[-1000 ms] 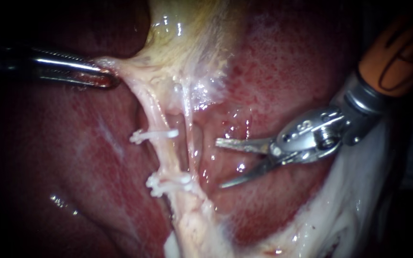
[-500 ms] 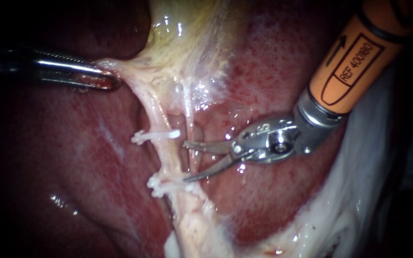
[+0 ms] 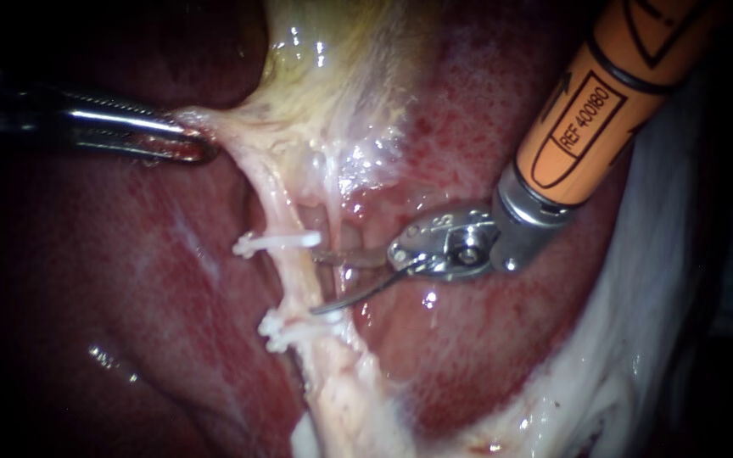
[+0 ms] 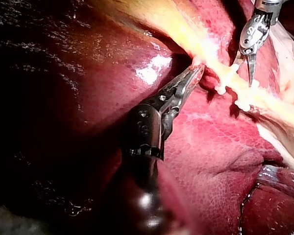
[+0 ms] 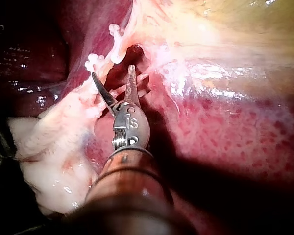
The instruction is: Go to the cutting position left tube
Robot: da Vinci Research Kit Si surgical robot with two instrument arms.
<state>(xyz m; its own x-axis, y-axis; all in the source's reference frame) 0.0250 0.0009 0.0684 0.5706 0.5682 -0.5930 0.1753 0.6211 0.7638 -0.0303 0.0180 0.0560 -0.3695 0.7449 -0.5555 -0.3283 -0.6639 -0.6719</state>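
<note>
The left tube (image 3: pixel 300 284) runs pale and taut down from the gallbladder (image 3: pixel 332 59), carrying an upper white clip (image 3: pixel 275 242) and a lower white clip (image 3: pixel 292 327). My right instrument (image 3: pixel 319 283) comes in on an orange shaft with its blades open, tips at the tube's right edge between the two clips. Its upper blade passes in front of a thinner right tube (image 3: pixel 338 225). In the right wrist view the open blades of the right instrument (image 5: pixel 112 73) point at the clipped stretch (image 5: pixel 109 55). My left instrument (image 3: pixel 190 142) has its jaws shut on a fold of tissue at the gallbladder's neck (image 4: pixel 198 68), pulling it sideways.
Dark red liver (image 3: pixel 485 119) lies behind and around the tubes. White fatty tissue (image 3: pixel 638 339) fringes the lower right edge. In the left wrist view the right instrument (image 4: pixel 249 46) stands beyond the clips (image 4: pixel 229 77).
My right instrument has moved left across the liver with its blades open, from well clear of the tubes to the left tube between the clips. The left instrument has held still.
</note>
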